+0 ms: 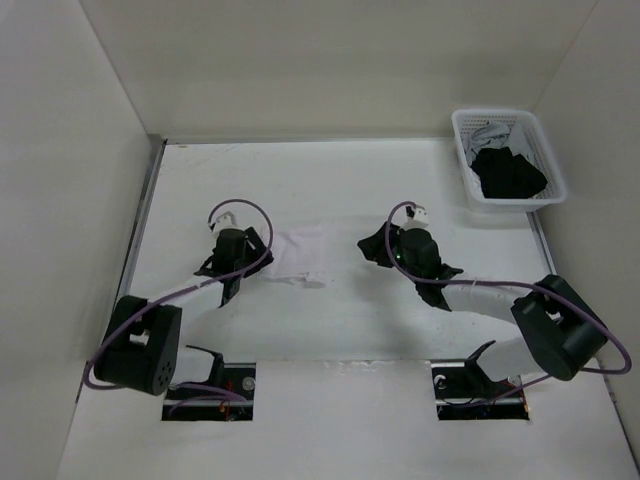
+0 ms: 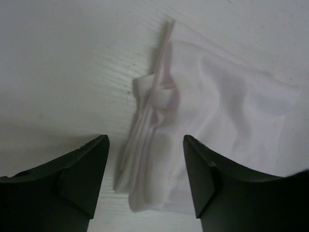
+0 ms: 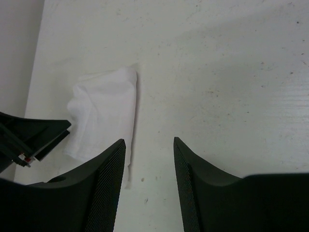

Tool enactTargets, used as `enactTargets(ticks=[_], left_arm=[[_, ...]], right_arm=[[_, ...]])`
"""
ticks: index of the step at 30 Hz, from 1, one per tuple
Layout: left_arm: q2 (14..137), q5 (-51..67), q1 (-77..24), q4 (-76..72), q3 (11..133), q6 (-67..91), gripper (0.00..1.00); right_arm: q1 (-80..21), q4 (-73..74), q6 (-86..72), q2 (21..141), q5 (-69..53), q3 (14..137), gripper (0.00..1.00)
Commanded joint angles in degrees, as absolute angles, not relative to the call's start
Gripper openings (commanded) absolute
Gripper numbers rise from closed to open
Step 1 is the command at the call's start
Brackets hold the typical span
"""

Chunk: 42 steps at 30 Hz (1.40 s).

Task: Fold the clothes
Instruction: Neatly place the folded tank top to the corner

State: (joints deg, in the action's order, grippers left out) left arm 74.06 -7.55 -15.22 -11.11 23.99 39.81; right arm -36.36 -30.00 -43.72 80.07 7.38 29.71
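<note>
White tank top [image 1: 300, 256] lies near the middle of the tabletop [image 1: 330, 190], gathered into a small, roughly square packet between the two arms. It is well apart from the white lattice basket [image 1: 505, 207] at the far right corner, which holds a dark garment [image 1: 510, 172].

The left gripper [image 1: 240, 262] hangs just over the packet's left edge. Its jaws are spread and the cloth lies between them in the left wrist view [image 2: 145, 140]. The right gripper [image 1: 405, 255] is a little way off the packet's right edge. Its jaws are also parted but empty, with only bare tabletop between them [image 3: 149, 142].

The folding looks nearly done, and what remains is probably one last fold or a tidy-up. The left side of the packet is the untidy one. There the layers stack into a narrow ridge [image 2: 154, 104] with a small rumpled tuck, while the right part of the cloth [image 2: 231, 121] lies flatter.

To do the step well, the left gripper should come down over that ridge and take all the layers together, not just the top one. Thin cloth like this would otherwise peel open. The right gripper would need to move in to the opposite edge to hold the packet steady, or the cloth may slide across the smooth tabletop.
</note>
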Motion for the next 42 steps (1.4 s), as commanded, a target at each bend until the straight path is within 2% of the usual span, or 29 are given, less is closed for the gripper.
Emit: enactTargets(ticks=[1, 5, 8, 10, 13, 19, 23, 25, 26, 29, 30, 31, 34, 38, 40, 42], left_arm=[[79.3, -4.7, -16.8, -19.6, 28.0, 39.1, 0.58], [85.8, -5.2, -19.5, -24.5, 31.5, 40.2, 0.35], [91.0, -5.4, -21.3, -26.1, 37.2, 40.2, 0.13], [93.6, -5.9, -21.7, -26.1, 42.1, 40.3, 0.06], [97.1, -6.9, -21.1, -25.3, 50.9, 40.0, 0.03], [103.3, -7.9, -9.9, -21.9, 67.5, 39.7, 0.02], [103.7, -11.2, 1.2, -19.9, 71.8, 40.3, 0.06], [104.1, -12.8, 5.7, -20.2, 71.9, 41.7, 0.16], [104.8, -13.3, 8.3, -20.5, 71.5, 42.7, 0.32], [106.0, -14.7, 12.6, -21.2, 68.8, 45.2, 0.59], [106.7, -14.2, 13.7, -21.9, 67.8, 46.4, 0.67], [107.7, -12.7, 14.5, -22.3, 67.1, 47.3, 0.69], [111.8, -6.2, 15.4, -22.7, 66.4, 49.6, 0.63], [111.5, -5.8, 14.6, -27.9, 60.1, 53.4, 0.58], [109.4, -5.6, 12.5, -32.1, 55.6, 55.1, 0.51], [106.5, -5.9, 9.0, -34.5, 52.0, 55.5, 0.40]], right_arm=[[-36.6, -31.5, -43.0, 80.7, 6.2, 32.4, 0.49], [-36.7, -31.5, -43.0, 81.1, 5.8, 32.8, 0.49], [-36.8, -31.5, -43.0, 81.3, 5.5, 32.9, 0.49], [-36.8, -31.5, -43.0, 81.2, 5.5, 32.9, 0.49], [-36.8, -31.6, -43.0, 81.4, 5.5, 33.0, 0.49], [-36.9, -31.6, -43.0, 81.7, 4.9, 33.0, 0.50], [-36.9, -31.2, -43.2, 82.8, 3.3, 33.7, 0.50], [-36.9, -31.2, -43.4, 83.5, 2.4, 34.2, 0.51], [-37.0, -31.2, -43.5, 84.0, 1.7, 34.5, 0.51], [-37.1, -31.2, -43.6, 84.9, 0.4, 35.1, 0.53], [-37.1, -31.2, -43.7, 85.0, 0.1, 35.2, 0.53], [-37.1, -31.2, -43.8, 85.0, -0.2, 35.2, 0.54], [-37.3, -31.2, -43.9, 85.0, -0.4, 35.4, 0.54], [-37.7, -31.2, -43.8, 85.3, -0.2, 35.6, 0.54], [-37.7, -31.2, -43.6, 85.3, 0.0, 35.6, 0.54], [-37.7, -31.2, -43.2, 85.2, 0.1, 35.6, 0.49]])
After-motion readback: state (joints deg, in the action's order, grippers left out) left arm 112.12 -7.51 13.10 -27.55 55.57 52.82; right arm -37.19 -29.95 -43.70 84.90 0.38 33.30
